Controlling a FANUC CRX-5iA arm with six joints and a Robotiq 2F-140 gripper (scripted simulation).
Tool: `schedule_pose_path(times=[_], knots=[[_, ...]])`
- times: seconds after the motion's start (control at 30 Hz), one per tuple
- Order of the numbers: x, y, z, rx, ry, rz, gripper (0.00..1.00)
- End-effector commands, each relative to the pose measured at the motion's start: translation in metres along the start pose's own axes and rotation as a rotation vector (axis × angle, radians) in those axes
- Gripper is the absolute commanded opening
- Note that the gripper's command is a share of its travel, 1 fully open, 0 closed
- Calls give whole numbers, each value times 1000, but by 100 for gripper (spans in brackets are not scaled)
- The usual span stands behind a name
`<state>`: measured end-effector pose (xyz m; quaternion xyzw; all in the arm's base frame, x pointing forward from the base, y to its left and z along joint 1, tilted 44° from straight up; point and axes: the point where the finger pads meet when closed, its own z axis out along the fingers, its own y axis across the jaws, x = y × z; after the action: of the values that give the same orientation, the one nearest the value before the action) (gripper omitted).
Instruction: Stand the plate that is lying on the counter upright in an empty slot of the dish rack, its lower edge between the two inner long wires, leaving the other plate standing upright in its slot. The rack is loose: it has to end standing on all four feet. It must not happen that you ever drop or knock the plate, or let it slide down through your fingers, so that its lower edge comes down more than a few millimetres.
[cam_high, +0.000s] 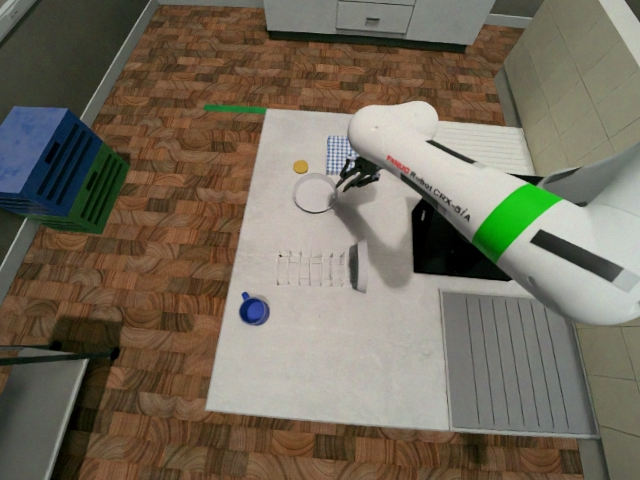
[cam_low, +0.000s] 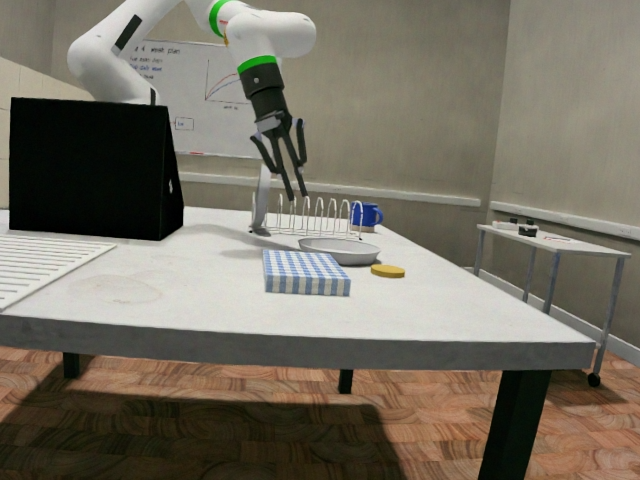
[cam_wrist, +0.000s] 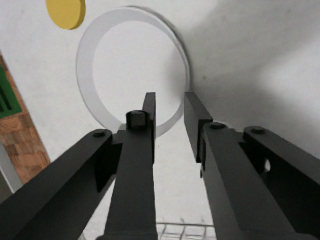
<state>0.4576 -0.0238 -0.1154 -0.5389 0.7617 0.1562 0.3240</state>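
Note:
The white plate (cam_high: 315, 193) lies flat on the counter; it also shows in the side view (cam_low: 339, 250) and in the wrist view (cam_wrist: 132, 65). My gripper (cam_high: 341, 183) hangs well above the plate's rim on the arm's side, fingers pointing down (cam_low: 298, 195). The fingers stand narrowly open with a small gap and nothing between them (cam_wrist: 170, 107). The wire dish rack (cam_high: 312, 268) stands on the counter (cam_low: 310, 218), its slots empty except the end one. The other plate (cam_high: 360, 265) (cam_low: 261, 198) stands upright in that end slot.
A yellow disc (cam_high: 300, 166) and a blue-checked cloth (cam_high: 338, 147) lie beside the flat plate. A blue mug (cam_high: 253, 310) stands past the rack's far end. A black box (cam_high: 449, 242) stands near the arm's base. Blue and green crates (cam_high: 56, 167) stand on the floor.

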Motion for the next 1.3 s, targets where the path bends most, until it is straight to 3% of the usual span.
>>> schedule_pose_path(times=[0.0, 0.7, 1.27], knots=[[0, -1, -1, 1, 1, -1, 24], [0, 0, 2, 1, 1, -1, 24], [0, 11, 28, 1, 1, -1, 24]])
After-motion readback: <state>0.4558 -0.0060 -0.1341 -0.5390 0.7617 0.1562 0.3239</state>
